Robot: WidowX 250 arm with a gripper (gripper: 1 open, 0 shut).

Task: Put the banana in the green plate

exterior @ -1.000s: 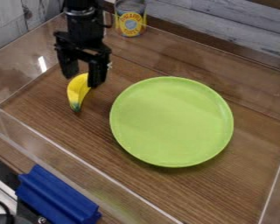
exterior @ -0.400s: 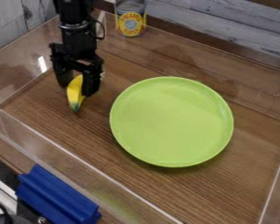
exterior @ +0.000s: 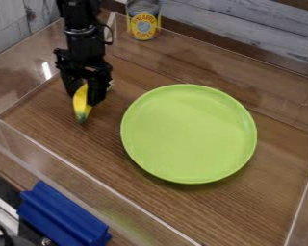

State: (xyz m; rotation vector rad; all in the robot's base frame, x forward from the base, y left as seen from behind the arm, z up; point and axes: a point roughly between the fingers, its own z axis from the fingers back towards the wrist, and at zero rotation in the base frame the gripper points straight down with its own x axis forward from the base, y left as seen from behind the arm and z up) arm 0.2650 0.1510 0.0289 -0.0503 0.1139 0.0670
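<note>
Gripper [exterior: 84, 94] clamps the banana [exterior: 81, 106], hiding its upper half, left of the green plate [exterior: 189, 132].

A dark wood-grain table [exterior: 66, 154] fills the frame, enclosed by clear plastic walls [exterior: 22, 144] along its edges. Grey weathered planks [exterior: 246, 19] run across the upper right, and glare streaks the upper left.

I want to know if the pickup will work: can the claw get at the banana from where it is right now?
Probably yes. The claw is already down over the banana, a finger on each side, with nothing else crowding it. The green plate lies apart to the right.
</note>
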